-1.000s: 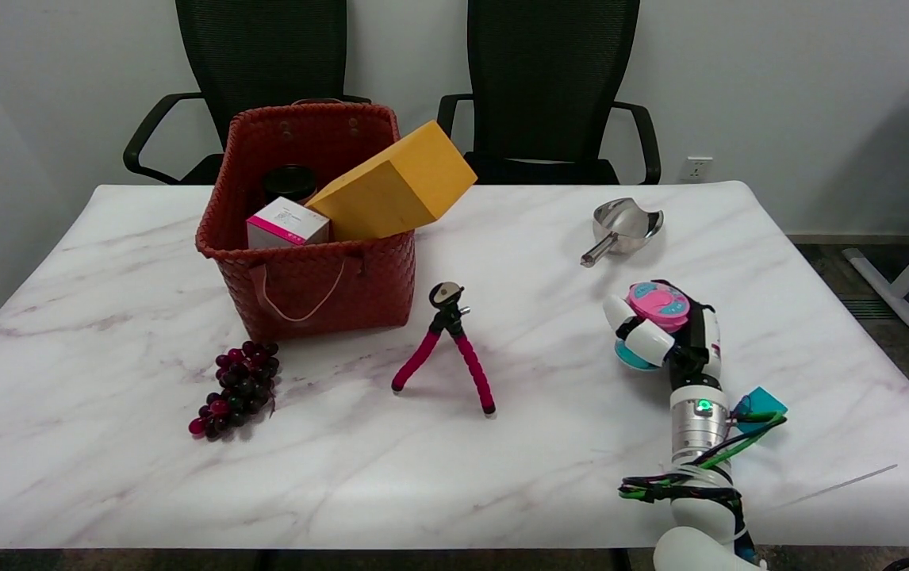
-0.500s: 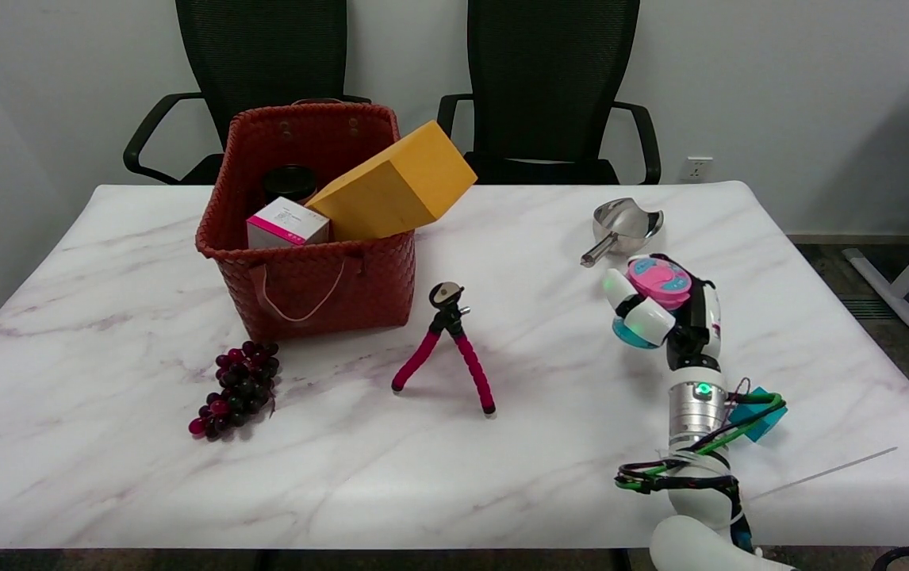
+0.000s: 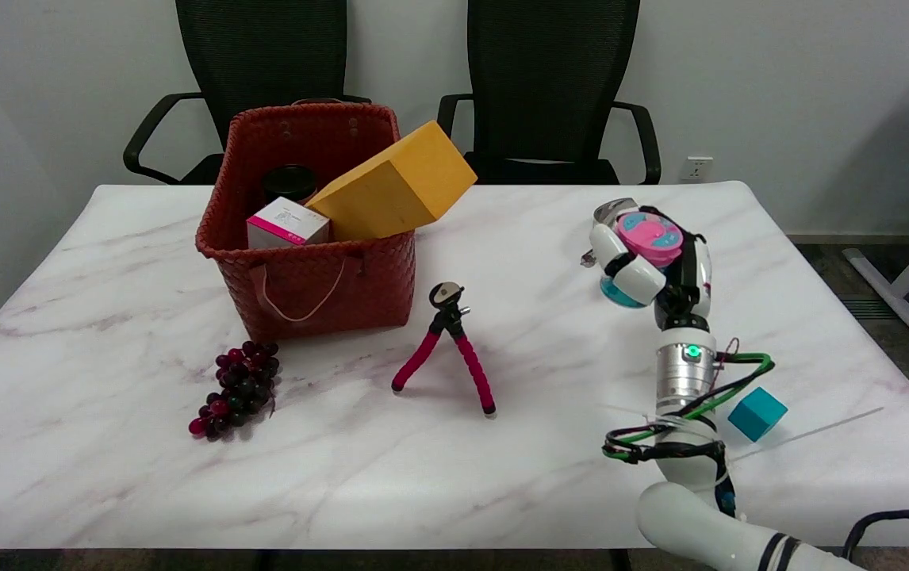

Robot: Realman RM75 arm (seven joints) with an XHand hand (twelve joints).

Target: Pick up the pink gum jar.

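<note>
- My right hand [image 3: 657, 266] grips the gum jar [image 3: 645, 242], white fingers [image 3: 627, 266] wrapped across its front and the black-and-white palm behind it.
- The jar is in my grasp, off the table [image 3: 105, 476], at the far right of the tabletop; its pink lid with pale blue patches tilts up toward the camera, and a teal base shows under my fingers.
- Just behind the jar a sliver of the metal scoop [image 3: 607, 210] peeks out, mostly hidden by my hand.
- My wrist, silver with a green light, rises from the lower right, with green and black cables looped round the forearm.
- A teal cube [image 3: 757, 413] lies on the table just right of my forearm.
- A pink-legged mini tripod [image 3: 446, 349] stands near the middle of the table, well left of my hand.
- A red woven basket [image 3: 308, 270] sits at the far left-centre, holding a yellow block [image 3: 391, 186] that leans out over its rim, a pink-and-white box [image 3: 286, 222] and a dark-lidded jar [image 3: 289, 181].
- A grape bunch [image 3: 236, 388] lies in front of the basket's left corner.
- Two black chairs [image 3: 554, 87] stand behind the table.
</note>
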